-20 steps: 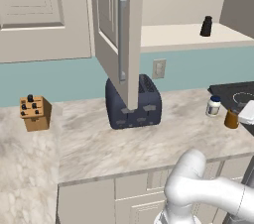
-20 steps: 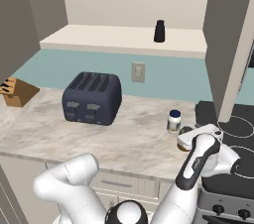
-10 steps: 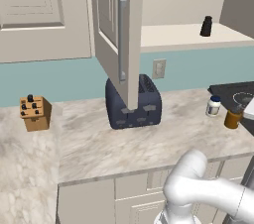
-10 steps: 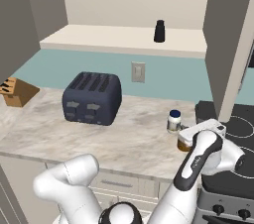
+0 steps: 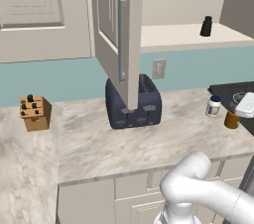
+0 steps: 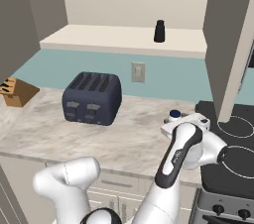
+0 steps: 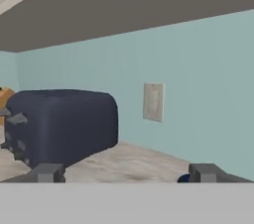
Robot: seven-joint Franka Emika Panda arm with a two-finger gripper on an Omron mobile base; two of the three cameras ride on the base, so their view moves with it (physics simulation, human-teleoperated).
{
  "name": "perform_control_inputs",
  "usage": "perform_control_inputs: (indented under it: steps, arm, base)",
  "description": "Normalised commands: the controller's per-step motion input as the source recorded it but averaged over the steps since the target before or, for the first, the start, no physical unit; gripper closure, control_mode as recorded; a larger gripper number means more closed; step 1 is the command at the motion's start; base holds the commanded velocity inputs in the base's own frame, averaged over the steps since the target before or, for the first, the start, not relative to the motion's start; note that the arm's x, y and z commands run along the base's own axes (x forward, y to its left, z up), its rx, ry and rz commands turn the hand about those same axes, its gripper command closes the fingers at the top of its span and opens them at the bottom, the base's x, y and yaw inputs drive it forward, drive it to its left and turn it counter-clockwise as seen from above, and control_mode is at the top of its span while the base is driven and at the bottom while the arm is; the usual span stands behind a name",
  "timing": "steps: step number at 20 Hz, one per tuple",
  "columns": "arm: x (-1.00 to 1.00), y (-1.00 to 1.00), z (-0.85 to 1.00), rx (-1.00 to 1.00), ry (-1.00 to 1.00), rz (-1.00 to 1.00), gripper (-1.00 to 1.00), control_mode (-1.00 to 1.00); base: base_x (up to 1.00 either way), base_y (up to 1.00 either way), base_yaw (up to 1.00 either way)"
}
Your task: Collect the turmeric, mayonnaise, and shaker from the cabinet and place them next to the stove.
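**Q:** Which of the three items are already set down beside the stove [image 6: 233, 134]?

**A:** Two. The mayonnaise [image 5: 214, 105], white with a dark blue lid, stands on the worktop [image 5: 149, 143] just beside the cooktop's edge. The turmeric [image 5: 231, 118], a squat orange-brown jar, stands close to it at the stove's near corner.

**Q:** And the third?

**A:** The shaker [image 5: 206, 26], all black, stands upright on the cream shelf of the cabinet [image 5: 119, 34], whose door hangs open above the dark blue toaster [image 5: 134, 101]. It is well apart from the arm.

**Q:** What is the state of the claw [image 7: 126, 172]?

**A:** Spread wide and carrying nothing. The hand view shows the two finger tips far apart with bare worktop between them, the hand low beside the two placed jars and facing the toaster and wall.

**Q:** What remains?

**A:** As judged, one fetch: reach up to the shelf, take the shaker, and set it next to the other two.
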Motion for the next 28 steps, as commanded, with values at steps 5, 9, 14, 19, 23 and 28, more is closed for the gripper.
perform_control_inputs:
  steps: [5,9,14,19,23,28]
  arm:
    - [-0.05,0.90,0.43,0.00,0.00,-0.08,-1.00,-1.00]
    - [-0.30,0.51,0.89,0.00,-0.02,-0.07,-1.00,-1.00]
    - [-0.38,0.24,1.00,0.01,-0.01,-0.12,-1.00,-1.00]
    - [-0.31,0.16,0.94,0.03,0.03,-0.18,-1.00,-1.00]
    - [-0.11,0.25,0.78,0.04,0.04,-0.20,-1.00,-1.00]
    - [0.00,0.14,0.82,0.04,0.01,-0.19,-1.00,-1.00]
  base:
    - [0.00,0.00,0.00]
    - [0.00,0.00,0.00]
    - [0.00,0.00,0.00]
    - [0.00,0.00,0.00]
    - [0.00,0.00,0.00]
    - [0.00,0.00,0.00]
